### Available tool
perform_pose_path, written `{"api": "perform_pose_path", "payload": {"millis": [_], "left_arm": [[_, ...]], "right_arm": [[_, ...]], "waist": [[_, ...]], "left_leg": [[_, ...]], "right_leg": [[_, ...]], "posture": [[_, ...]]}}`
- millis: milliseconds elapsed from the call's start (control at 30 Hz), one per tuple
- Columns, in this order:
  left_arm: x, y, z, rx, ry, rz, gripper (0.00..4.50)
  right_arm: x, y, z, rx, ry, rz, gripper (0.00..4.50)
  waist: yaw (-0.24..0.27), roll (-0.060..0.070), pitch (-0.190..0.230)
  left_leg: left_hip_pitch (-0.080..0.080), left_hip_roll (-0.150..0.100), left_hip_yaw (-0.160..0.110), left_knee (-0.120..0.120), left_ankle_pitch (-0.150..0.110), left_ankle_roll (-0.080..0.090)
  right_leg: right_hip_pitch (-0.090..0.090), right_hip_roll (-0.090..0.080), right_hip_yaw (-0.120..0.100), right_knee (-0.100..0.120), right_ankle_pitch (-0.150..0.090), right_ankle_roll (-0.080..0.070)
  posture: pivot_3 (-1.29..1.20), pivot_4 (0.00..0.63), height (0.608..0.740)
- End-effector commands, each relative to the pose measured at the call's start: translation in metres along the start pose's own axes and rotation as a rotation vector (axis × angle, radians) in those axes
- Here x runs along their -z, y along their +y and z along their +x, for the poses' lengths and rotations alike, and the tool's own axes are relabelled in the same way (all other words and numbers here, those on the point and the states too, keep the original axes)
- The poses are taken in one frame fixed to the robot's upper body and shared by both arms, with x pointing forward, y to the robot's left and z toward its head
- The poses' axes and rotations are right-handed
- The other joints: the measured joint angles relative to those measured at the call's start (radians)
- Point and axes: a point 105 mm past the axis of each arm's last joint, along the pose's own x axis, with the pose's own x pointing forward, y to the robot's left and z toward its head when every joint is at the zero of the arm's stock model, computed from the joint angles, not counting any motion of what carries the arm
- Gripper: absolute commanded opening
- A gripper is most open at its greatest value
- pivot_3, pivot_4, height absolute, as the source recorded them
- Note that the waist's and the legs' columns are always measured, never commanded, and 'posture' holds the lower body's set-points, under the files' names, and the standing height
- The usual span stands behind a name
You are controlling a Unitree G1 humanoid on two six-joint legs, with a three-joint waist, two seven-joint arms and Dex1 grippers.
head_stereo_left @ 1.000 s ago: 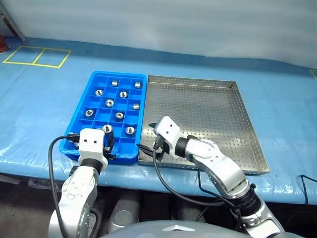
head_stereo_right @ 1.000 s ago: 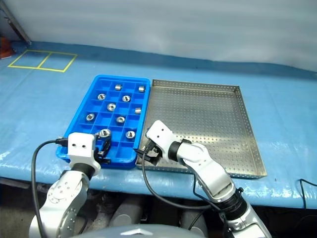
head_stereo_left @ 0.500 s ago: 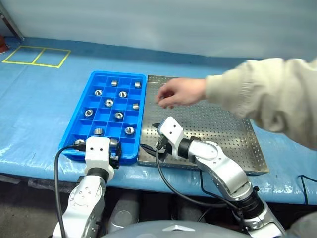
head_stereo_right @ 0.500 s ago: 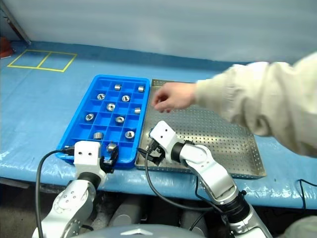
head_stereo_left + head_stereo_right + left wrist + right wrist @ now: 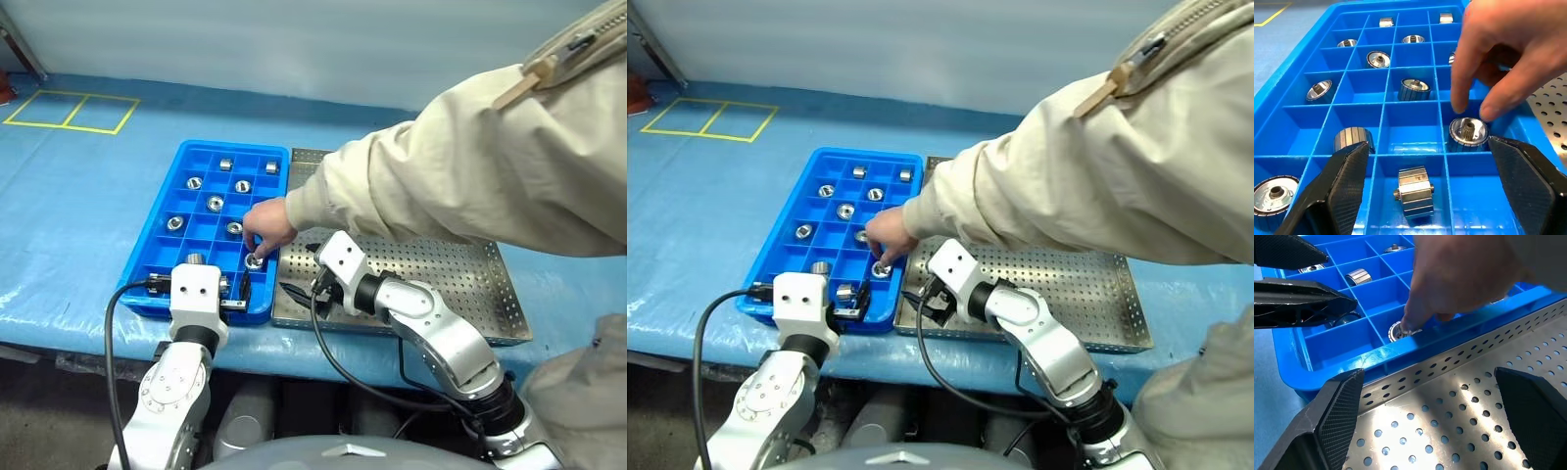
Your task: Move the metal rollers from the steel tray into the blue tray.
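Note:
The blue tray [image 5: 235, 147] holds several metal rollers [image 5: 216, 204] in its compartments. My left gripper [image 5: 1428, 147] is open over the tray's near row. One roller [image 5: 1413, 191] lies on its side in the compartment between the fingers, untouched by them. My right gripper [image 5: 1429, 377] is open and holds nothing. It sits low over the near left corner of the steel tray [image 5: 460, 284], next to the blue tray's wall. A person's hand [image 5: 265, 230] reaches into the blue tray, its fingertips on an upright roller [image 5: 1468, 133] just beyond my left gripper.
The person's sleeve [image 5: 441, 186] crosses above the steel tray from the right. Both trays sit on a blue-covered table, with yellow tape squares [image 5: 73, 110] at its far left. Black cables hang from both wrists near the table's front edge.
My left gripper has opened and let its roller drop into a near-row compartment. A person's arm has come in from the right and reached down into the blue tray.

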Motion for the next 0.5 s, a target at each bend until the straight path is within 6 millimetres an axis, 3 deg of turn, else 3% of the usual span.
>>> {"api": "perform_pose_path", "payload": {"millis": [33,500], "left_arm": [[-0.0114,-0.0029,-0.0005,0.01,-0.051,-0.005,4.24],[-0.0138,-0.0043,0.0039,0.02,-0.055,0.004,4.24]], "right_arm": [[-0.0136,-0.0012,-0.0052,0.018,-0.051,-0.02,4.5],[-0.0131,-0.0028,-0.0073,0.034,-0.046,-0.02,4.5]], "waist": [[-0.003,0.0,0.0],[-0.009,0.0,0.0]], "left_leg": [[0.0,0.0,0.0,0.0,0.0,0.0],[0.0,0.0,0.0,0.0,0.0,0.0]], "right_leg": [[0.0,0.0,0.0,0.0,0.0,0.0],[0.0,0.002,0.0,0.0,0.0,0.0]], "posture": [[0.26,0.15,0.74],[0.25,0.15,0.74]]}}
